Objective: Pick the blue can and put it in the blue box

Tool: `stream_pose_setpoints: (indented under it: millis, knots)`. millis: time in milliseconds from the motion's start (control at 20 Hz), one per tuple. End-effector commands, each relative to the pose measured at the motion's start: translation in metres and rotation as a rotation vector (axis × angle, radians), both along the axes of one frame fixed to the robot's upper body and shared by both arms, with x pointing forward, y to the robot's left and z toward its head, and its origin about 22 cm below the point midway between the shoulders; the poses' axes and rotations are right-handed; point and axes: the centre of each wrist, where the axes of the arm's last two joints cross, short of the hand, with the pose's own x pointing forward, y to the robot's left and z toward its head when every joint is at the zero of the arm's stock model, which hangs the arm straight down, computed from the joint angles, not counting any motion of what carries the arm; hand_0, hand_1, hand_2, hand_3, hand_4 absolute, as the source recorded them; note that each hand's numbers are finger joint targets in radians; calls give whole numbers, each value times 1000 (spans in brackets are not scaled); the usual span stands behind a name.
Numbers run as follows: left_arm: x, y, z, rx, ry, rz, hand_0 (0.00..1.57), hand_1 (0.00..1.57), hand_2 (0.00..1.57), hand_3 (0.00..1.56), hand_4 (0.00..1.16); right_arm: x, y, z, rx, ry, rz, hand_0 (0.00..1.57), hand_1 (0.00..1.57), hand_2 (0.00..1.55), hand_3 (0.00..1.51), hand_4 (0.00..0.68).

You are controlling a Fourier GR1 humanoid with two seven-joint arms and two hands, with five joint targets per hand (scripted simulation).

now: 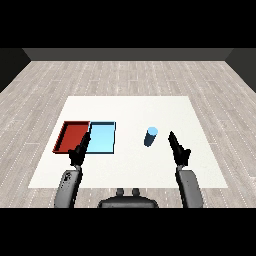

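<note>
White table sat on grey plank floor. Blue can stood upright, right of the light blue tray and red tray. My right hand was near the can, fingers straight, holding nothing; left hand likewise open.

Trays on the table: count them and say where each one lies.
2. The red tray lies at the table's left; the light blue tray lies right beside it, between it and the blue can. None seems hidden.
</note>
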Motion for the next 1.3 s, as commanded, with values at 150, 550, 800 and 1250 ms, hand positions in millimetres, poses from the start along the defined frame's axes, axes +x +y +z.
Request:
stream_pose_setpoints:
  millis: [150, 550, 800, 1250]
  knots:
    - [-4, -1, -7, -35, 17, 46, 0, 0, 0, 0, 0, 37, 20, -11, 16, 82, -23, 0, 0, 0, 0, 0]
    - [-12, -1, -11, -114, -343, 55, 0, 0, 0, 0, 0, 45, 26, -22, 179, -224, 143, 0, 0, 0, 0, 0]
    - [-7, -1, -12, -100, -361, 55, 0, 0, 0, 0, 0, 64, 13, -25, 204, -242, 152, 0, 0, 0, 0, 0]
    - [-1, 2, -18, -87, -367, 68, 0, 0, 0, 0, 0, 64, 17, -27, 200, -232, 135, 0, 0, 0, 0, 0]
